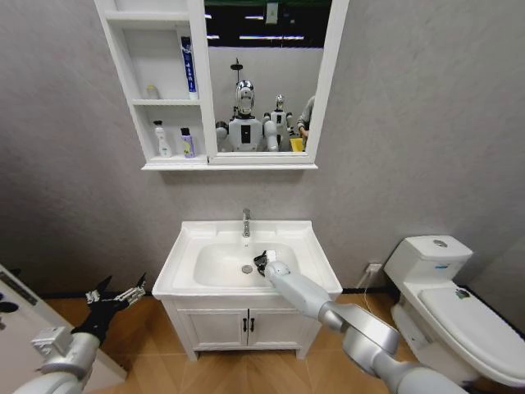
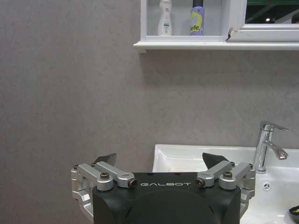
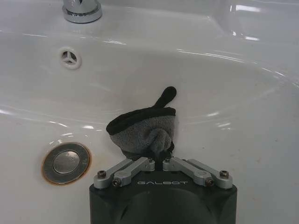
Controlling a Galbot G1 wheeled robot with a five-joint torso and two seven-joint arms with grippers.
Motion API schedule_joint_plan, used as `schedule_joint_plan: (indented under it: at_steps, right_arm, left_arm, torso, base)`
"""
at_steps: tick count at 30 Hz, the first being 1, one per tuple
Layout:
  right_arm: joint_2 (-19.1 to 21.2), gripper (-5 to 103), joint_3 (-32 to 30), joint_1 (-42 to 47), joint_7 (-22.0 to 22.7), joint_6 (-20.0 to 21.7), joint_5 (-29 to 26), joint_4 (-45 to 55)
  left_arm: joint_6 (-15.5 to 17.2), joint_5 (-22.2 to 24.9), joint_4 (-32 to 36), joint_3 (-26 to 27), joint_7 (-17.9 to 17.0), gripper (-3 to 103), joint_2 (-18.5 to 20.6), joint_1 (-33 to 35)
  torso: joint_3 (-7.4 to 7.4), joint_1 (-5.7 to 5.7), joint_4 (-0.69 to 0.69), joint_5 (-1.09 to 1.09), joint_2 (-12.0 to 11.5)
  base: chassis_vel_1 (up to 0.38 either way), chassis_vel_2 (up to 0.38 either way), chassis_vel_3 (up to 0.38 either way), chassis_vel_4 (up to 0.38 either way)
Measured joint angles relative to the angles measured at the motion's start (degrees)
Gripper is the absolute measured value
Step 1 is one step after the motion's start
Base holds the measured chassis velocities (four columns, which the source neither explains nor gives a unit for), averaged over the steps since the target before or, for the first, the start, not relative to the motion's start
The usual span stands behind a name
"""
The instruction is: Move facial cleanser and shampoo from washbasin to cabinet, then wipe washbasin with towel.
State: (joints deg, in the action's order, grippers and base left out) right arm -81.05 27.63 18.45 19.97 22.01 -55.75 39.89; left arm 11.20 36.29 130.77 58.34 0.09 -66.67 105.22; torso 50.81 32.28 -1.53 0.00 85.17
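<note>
Grey-walled bathroom: right gripper holds the towel inside the washbasin bowl.

At lower centre of the head view, the right gripper reaches into the washbasin, its jaws closed on the bunched dark grey towel, which rests against the white bowl just beside the round drain. At lower left, the left gripper hangs beside the basin, well apart from it, jaws spread wide and holding nothing. At upper left, the cabinet carries a white bottle and a purple bottle on its lowest shelf.
</note>
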Motion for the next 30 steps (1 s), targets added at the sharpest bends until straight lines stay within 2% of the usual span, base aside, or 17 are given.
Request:
schedule_joint_plan:
  at_steps: [8, 13, 20, 27, 30]
  right_arm:
    - [-3.44, 3, 0.73, 0.75, -1.66, -0.16, -0.15, -1.07]
    - [-8.25, 3, 2.22, -0.33, -3.26, 0.04, -3.30, -3.33]
    - [-11.09, 3, 2.55, -0.94, -5.14, 0.28, -5.91, -3.85]
    - [-11.22, 3, 2.59, -1.00, -10.60, -1.66, -9.49, -1.44]
    - [-11.18, 3, 2.57, -0.96, -14.39, -4.76, -9.70, -0.83]
  left_arm:
    - [0.00, 0.00, 0.00, 0.00, 0.00, 100, 0.00, 0.00]
    - [0.00, 0.00, 0.00, 0.00, 0.00, 100, 0.00, 0.00]
    - [0.00, 0.00, 0.00, 0.00, 0.00, 100, 0.00, 0.00]
    - [0.00, 0.00, 0.00, 0.00, 0.00, 100, 0.00, 0.00]
    - [0.00, 0.00, 0.00, 0.00, 0.00, 100, 0.00, 0.00]
  torso:
    - [0.00, 0.00, 0.00, -0.02, 0.01]
    - [0.01, 0.00, 0.02, -0.01, 0.00]
    - [0.01, 0.00, 0.04, 0.00, -0.01]
    - [0.01, 0.00, 0.03, 0.00, -0.01]
    - [0.01, 0.00, 0.02, 0.00, -0.01]
  base:
    - [0.000, 0.000, 0.000, 0.000]
    - [0.000, 0.000, 0.000, 0.000]
    - [0.000, 0.000, 0.000, 0.000]
    - [0.000, 0.000, 0.000, 0.000]
    - [0.000, 0.000, 0.000, 0.000]
